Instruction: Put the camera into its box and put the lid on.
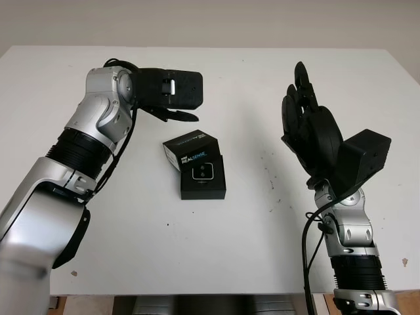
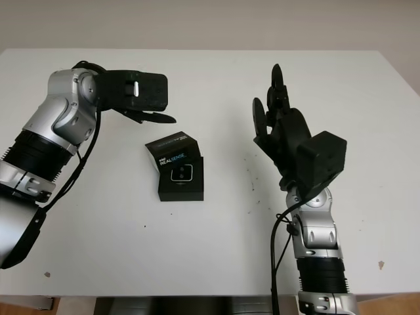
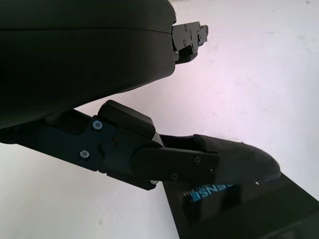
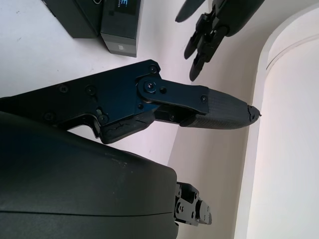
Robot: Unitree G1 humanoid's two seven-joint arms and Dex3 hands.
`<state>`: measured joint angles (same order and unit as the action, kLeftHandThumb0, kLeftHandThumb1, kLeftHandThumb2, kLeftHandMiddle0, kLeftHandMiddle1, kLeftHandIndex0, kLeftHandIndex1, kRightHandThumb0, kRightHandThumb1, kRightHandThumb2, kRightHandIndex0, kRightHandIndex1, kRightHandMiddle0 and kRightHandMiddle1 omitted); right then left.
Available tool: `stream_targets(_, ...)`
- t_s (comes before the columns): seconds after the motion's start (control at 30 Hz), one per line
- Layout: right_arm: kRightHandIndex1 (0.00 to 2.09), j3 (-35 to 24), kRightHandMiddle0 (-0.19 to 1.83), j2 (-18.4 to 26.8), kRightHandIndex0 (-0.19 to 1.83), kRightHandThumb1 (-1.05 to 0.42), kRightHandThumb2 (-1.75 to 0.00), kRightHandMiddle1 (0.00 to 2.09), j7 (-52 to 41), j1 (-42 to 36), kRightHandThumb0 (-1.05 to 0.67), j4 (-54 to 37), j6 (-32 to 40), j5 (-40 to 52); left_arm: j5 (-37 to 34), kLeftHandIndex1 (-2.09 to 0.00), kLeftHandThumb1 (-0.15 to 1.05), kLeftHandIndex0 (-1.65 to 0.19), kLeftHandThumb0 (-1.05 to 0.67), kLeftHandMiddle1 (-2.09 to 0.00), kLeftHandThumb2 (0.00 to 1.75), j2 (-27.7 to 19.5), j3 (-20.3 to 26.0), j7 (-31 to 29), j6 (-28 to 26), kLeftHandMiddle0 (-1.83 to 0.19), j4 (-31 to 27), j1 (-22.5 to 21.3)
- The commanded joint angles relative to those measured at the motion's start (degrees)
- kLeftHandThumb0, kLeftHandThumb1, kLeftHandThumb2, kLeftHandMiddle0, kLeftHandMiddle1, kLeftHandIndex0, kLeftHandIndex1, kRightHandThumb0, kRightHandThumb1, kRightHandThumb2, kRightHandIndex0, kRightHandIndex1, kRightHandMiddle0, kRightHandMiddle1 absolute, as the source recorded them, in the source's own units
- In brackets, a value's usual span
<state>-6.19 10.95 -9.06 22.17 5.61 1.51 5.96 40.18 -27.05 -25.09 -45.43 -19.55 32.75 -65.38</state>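
Observation:
A small black box [image 1: 204, 187] lies open near the middle of the white table [image 1: 249, 72], with the camera [image 1: 203, 172] inside it, silver-rimmed black face up. The black lid [image 1: 189, 147], lettered REALSENSE on its side, sits tilted against the box's far edge. My left hand [image 1: 184, 116] hovers open just beyond and to the left of the lid, holding nothing; in the left wrist view one of its fingers [image 3: 199, 162] reaches over the lid [image 3: 239, 209]. My right hand [image 1: 300, 88] is raised open to the right of the box, well apart from it.
The table's far edge [image 1: 210, 47] meets a pale wall. White tabletop stretches around the box on all sides. In the right wrist view the box and lid [image 4: 107, 20] appear beyond the right hand's finger [image 4: 199, 107].

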Motion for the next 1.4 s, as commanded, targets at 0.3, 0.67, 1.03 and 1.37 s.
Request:
stream_targets(0.3, 0.0, -0.48, -0.19, -0.25, -0.19, -1.05, -0.58, 0.0, 1.03, 0.03, -0.74, -0.96, 0.06, 0.32, -2.22, 0.0, 1.05, 0.19, -1.05, -0.03, 0.21, -1.72, -1.1, -12.56, -4.95, 0.17, -7.93, 1.67)
stream_targets(0.67, 0.0, -0.32, -0.19, 0.03, -0.19, -1.05, -0.58, 0.0, 1.19, -0.23, -0.75, -1.77, 0.71, 0.07, -1.67, 0.0, 1.05, 0.19, -1.05, -0.06, 0.22, -2.99, -2.68, -9.43, -3.08, 0.17, -7.3, 4.28)
stream_targets(1.03, 0.0, -0.39, -0.19, 0.14, -0.19, -1.05, -0.6, 0.0, 1.01, -0.37, -0.74, -1.98, 0.74, -0.03, -1.38, -0.03, 1.05, 0.19, -1.05, -0.05, 0.17, -2.15, -4.22, -4.88, 1.03, 0.09, -2.55, 4.61)
stream_targets(1.37, 0.0, -0.34, -0.19, 0.38, -0.19, -1.05, -0.61, 0.0, 1.06, -0.45, -0.74, -2.39, 1.67, -0.34, -3.03, 0.0, 1.05, 0.19, -1.05, -0.02, 0.14, 0.38, -3.39, -3.71, -0.37, 0.19, 0.69, 4.28)
